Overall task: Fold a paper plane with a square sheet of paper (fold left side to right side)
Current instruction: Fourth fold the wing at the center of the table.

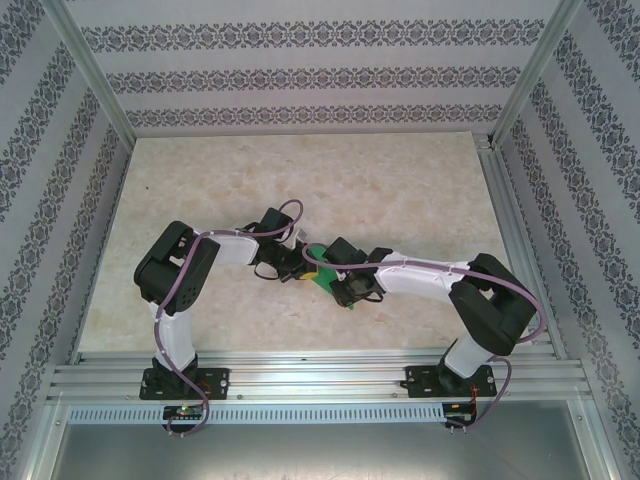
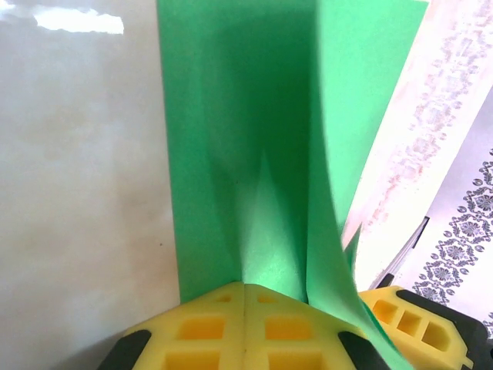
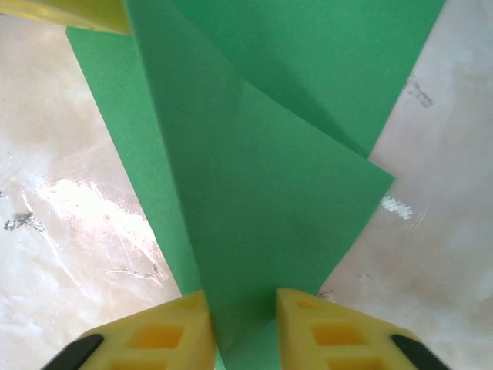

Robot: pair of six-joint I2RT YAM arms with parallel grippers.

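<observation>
The square sheet of paper [image 1: 322, 272], bright green and partly folded into layers, lies on the table between the two arms at its middle. My left gripper [image 2: 245, 287] is shut on the sheet's near edge [image 2: 246, 139], and creases fan out from the pinch. My right gripper [image 3: 243, 320] has its yellow fingers [image 3: 166, 331] a little apart. A raised flap of the paper [image 3: 262, 200] stands in the gap, against the left finger. In the top view the left gripper [image 1: 292, 262] and the right gripper [image 1: 345, 285] sit at opposite sides of the paper.
The marble-patterned table [image 1: 300, 180] stretches behind and to both sides of the grippers. Patterned walls [image 1: 300, 70] and a metal frame [image 1: 300, 375] close it in. One yellow finger of the right gripper [image 2: 408, 320] shows close beside the left one.
</observation>
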